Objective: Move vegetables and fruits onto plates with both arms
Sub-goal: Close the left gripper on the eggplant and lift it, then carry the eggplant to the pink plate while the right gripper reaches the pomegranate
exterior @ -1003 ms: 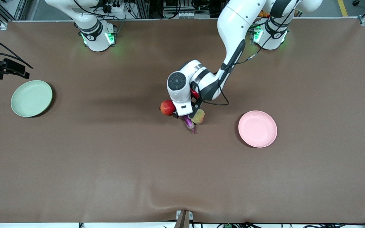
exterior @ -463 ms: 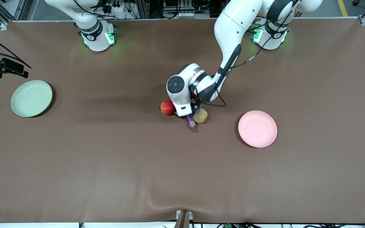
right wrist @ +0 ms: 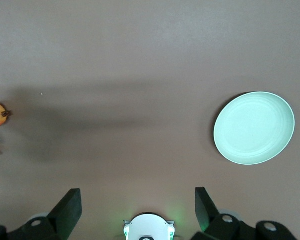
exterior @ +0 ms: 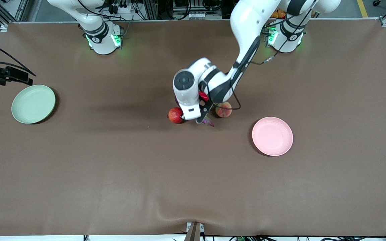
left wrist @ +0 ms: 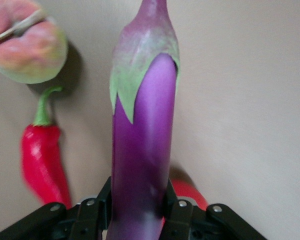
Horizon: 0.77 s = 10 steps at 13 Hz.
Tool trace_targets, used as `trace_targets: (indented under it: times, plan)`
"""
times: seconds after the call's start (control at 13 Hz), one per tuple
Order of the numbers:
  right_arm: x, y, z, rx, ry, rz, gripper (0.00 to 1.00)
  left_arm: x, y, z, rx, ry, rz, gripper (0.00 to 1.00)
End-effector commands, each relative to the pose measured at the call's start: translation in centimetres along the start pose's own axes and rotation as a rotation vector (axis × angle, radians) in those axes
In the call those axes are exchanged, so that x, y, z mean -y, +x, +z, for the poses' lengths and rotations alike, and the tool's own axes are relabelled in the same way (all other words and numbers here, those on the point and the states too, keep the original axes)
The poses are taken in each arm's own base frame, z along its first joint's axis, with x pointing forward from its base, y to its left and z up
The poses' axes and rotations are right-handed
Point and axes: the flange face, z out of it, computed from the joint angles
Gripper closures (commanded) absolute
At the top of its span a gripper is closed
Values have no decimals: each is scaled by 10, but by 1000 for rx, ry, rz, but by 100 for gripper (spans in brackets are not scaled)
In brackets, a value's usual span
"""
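Pinching the purple eggplant (left wrist: 142,150) between its two fingers, the left gripper (exterior: 202,118) sits low over the middle of the table (exterior: 112,167), the left arm reaching in from its base at the top edge. In the left wrist view the eggplant's long axis runs straight out from the jaws, calyx end leading, so most of its length overhangs the grip; whether it has left the table surface cannot be told. The pink plate (exterior: 272,136) lies toward the left arm's end of the table, a little nearer the front camera than the gripper, and this arm is plainly the closer one to it. Beside the gripper rest the red pomegranate-like fruit (exterior: 175,115), the yellow-green blushed fruit (exterior: 223,109) and the red chili pepper (left wrist: 42,162). The right gripper (right wrist: 137,210) hangs high over the table at the right arm's end, near the pale green plate (exterior: 33,103), jaws spread wide and holding nothing; that arm waits.
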Motion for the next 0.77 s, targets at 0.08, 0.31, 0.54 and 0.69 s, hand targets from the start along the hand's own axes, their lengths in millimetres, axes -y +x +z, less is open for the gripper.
trace_targets:
  times: [0.08, 0.31, 0.54, 0.69]
  plan:
    - [15, -4, 5, 61, 6, -21, 0, 19, 21, -124, 17, -73, -20, 100]
    - [50, -8, 10, 107, 29, 4, 0, 16, 84, -145, -31, -49, 22, 100]
    - [121, -15, 19, 158, 60, 227, 0, 15, 159, -119, -33, 86, 193, 100]
    - [167, -16, 38, 202, 53, 327, 0, 16, 214, -81, -6, 184, 284, 100]
